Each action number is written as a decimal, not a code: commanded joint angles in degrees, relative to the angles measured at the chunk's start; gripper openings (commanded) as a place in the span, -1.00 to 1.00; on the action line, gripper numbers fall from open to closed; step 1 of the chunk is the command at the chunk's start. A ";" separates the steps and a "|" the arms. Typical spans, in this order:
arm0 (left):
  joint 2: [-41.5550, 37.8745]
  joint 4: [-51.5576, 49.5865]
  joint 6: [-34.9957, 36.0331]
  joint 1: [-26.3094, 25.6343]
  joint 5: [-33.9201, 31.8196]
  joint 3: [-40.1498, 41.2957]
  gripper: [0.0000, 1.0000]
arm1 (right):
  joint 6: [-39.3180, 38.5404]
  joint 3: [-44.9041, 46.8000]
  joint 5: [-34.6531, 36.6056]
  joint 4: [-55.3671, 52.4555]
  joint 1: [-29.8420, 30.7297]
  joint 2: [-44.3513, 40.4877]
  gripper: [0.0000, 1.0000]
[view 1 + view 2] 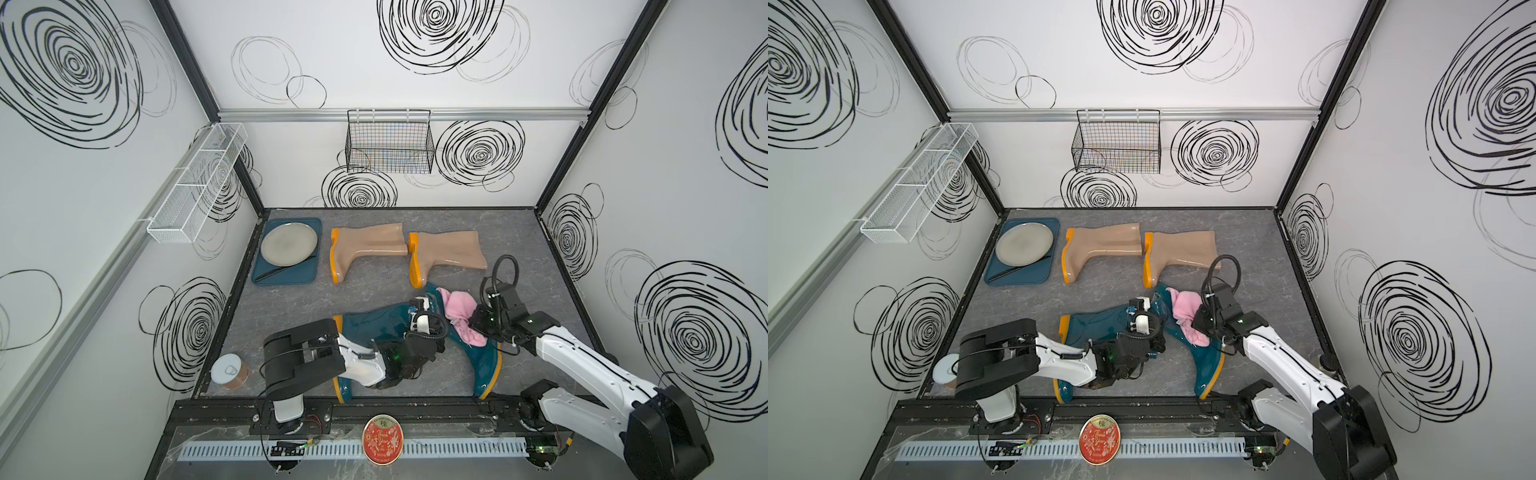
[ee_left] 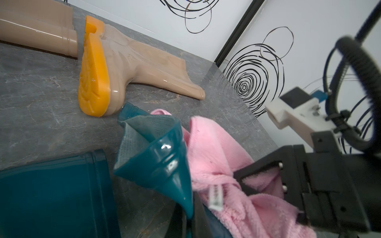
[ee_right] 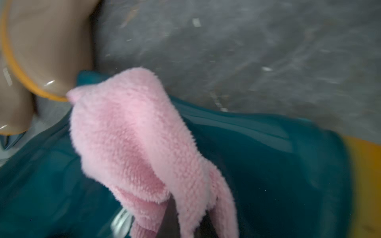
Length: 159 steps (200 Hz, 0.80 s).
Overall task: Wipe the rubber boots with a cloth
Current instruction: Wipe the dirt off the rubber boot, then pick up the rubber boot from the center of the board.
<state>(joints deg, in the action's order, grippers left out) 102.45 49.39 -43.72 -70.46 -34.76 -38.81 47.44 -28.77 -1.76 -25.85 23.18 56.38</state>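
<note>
- The right gripper is clamping a bunched fold of the pink cloth and pressing it onto the shaft of a teal boot.
- The left gripper is pinching the rim of that same boot's opening, squeezed shut so the rim is folding to a point. It looks to me like it is steadying the boot.
- This boot is lying on its side on the grey table, with its long axis running diagonally. The opening is at the far end, just beside the toe of a tan boot. The orange sole is at the near end by the front rail.
- The cloth is covering the upper shaft only. The bare ankle and foot are lying on the robot's side of the right gripper, so I'd guess the coming stroke is heading along the shaft toward the sole. The right arm is sitting nearer for that.
- The second teal boot is lying under the left arm, and the other tan boot is lying further back. Neither is touching the cloth.
</note>
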 commanded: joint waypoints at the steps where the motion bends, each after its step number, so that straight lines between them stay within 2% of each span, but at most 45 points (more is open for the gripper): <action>1: 0.29 3.91 -0.06 0.13 0.62 -1.60 -1.00 | -3.50 0.80 6.56 -6.52 -6.77 -5.66 -1.00; 22: -0.88 3.49 0.66 0.23 0.41 -1.88 -1.00 | -5.41 1.17 0.36 -4.50 -14.32 -5.85 -1.00; 50: -4.17 1.88 2.75 0.06 -0.69 -2.93 -1.00 | -5.85 -4.49 0.23 -10.42 -20.70 -4.06 -1.00; 89: -7.59 0.56 7.94 -1.43 -1.71 -7.52 -1.00 | -10.00 -12.04 -1.25 -15.05 -30.10 -8.63 -1.00; 103: -8.19 0.00 10.05 -2.01 -1.78 -9.97 -1.00 | -10.80 -15.59 -5.39 -18.09 -34.84 -10.15 -1.00; 134: -8.26 -2.23 13.57 -2.38 0.12 -16.57 -1.00 | -7.36 -24.11 -9.06 -24.57 -35.24 -14.61 -1.00; 159: -6.75 -3.75 17.67 -2.96 1.48 -22.60 -1.00 | -5.82 -28.63 -3.75 -29.40 -33.57 -19.96 -1.00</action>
<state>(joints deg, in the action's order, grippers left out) 96.12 42.41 -31.46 -73.23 -33.50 -54.94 39.92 -52.84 -7.94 -46.59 -11.68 40.71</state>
